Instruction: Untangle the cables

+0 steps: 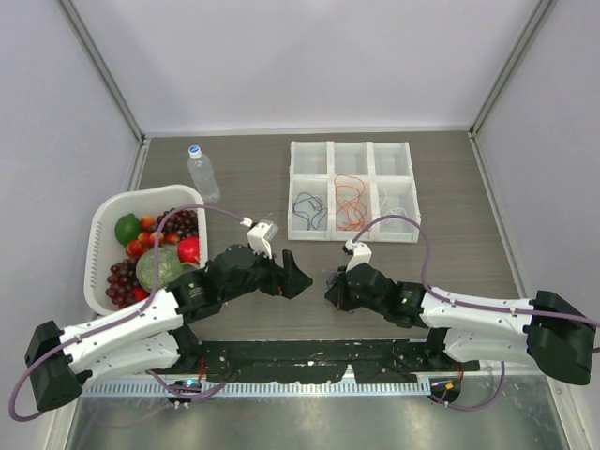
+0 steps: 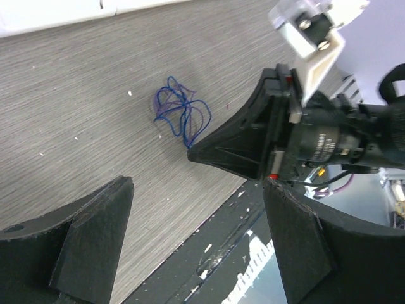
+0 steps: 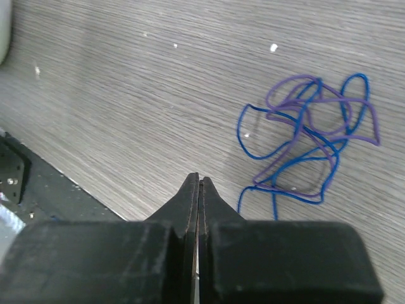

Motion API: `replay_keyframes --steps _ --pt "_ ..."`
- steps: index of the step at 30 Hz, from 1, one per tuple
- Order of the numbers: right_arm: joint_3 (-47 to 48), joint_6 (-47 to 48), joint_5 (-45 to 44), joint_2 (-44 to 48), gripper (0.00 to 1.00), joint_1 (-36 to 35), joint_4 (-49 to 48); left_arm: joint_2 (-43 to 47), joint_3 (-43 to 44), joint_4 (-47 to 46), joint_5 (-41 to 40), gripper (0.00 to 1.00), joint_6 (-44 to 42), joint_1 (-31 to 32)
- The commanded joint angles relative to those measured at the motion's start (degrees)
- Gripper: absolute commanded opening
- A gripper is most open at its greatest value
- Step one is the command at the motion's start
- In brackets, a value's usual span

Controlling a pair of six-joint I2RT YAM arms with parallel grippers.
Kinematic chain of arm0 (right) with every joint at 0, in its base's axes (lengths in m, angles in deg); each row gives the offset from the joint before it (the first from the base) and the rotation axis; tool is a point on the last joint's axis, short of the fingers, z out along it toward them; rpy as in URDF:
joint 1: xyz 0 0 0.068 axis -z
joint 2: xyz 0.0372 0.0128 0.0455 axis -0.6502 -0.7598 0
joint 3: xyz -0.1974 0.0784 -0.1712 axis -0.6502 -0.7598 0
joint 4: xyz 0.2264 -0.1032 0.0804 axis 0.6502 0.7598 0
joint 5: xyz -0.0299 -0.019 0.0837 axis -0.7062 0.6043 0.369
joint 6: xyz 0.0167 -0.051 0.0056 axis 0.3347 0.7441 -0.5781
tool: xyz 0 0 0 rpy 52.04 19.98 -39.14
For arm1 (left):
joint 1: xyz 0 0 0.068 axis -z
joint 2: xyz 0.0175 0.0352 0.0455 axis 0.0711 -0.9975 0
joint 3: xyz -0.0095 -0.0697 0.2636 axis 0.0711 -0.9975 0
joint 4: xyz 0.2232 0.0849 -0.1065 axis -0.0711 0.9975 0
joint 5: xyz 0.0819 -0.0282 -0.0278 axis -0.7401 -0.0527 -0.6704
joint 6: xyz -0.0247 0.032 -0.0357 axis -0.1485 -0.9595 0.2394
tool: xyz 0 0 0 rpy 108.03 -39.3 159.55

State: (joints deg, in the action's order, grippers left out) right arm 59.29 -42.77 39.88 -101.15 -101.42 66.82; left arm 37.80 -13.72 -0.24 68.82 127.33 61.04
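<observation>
A small tangle of blue and purple cables point(image 3: 308, 140) lies on the wood table; it also shows in the left wrist view point(image 2: 180, 113). In the top view only a trace of it point(image 1: 330, 278) shows between the two grippers. My right gripper point(image 3: 199, 180) is shut and empty, its tip just left of the tangle; it also shows in the top view point(image 1: 331, 293) and the left wrist view point(image 2: 193, 152). My left gripper point(image 2: 199, 190) is open and empty, facing the tangle from the left point(image 1: 300, 278). More cables lie in the white tray point(image 1: 352, 142): blue point(image 1: 307, 211), orange-red point(image 1: 350, 202), white point(image 1: 394, 202).
A white basket point(image 1: 105, 217) of fruit stands at the left. A clear water bottle point(image 1: 202, 173) stands behind it. The black mounting strip point(image 1: 309, 361) runs along the near table edge.
</observation>
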Motion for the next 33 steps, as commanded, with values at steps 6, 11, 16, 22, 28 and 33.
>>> replay_keyframes --steps 6,11,16,22,28,33 --pt "0.93 -3.34 -3.53 2.09 0.07 -2.85 1.69 -8.68 -1.98 -6.02 1.55 0.81 0.21 -0.19" --pt "-1.35 -8.44 -10.65 14.66 0.33 -3.12 13.21 -16.67 -0.32 -10.23 6.65 0.79 0.31 -0.19" --pt "-6.79 -14.32 -11.46 28.18 0.46 -3.21 16.57 -29.93 7.14 -10.78 11.57 0.65 -1.54 -0.11" --pt "-10.84 -15.56 -8.12 31.90 0.46 -3.12 13.77 -40.84 13.83 -13.23 12.72 0.49 -1.81 -0.10" --pt "-12.87 -15.39 -5.92 26.81 0.44 -3.12 7.80 -46.38 16.30 -14.90 13.95 0.41 -0.75 0.07" --pt "-12.96 -14.77 -5.04 21.89 0.42 -3.04 3.48 -48.76 17.09 -15.34 14.04 0.33 -0.40 0.42"
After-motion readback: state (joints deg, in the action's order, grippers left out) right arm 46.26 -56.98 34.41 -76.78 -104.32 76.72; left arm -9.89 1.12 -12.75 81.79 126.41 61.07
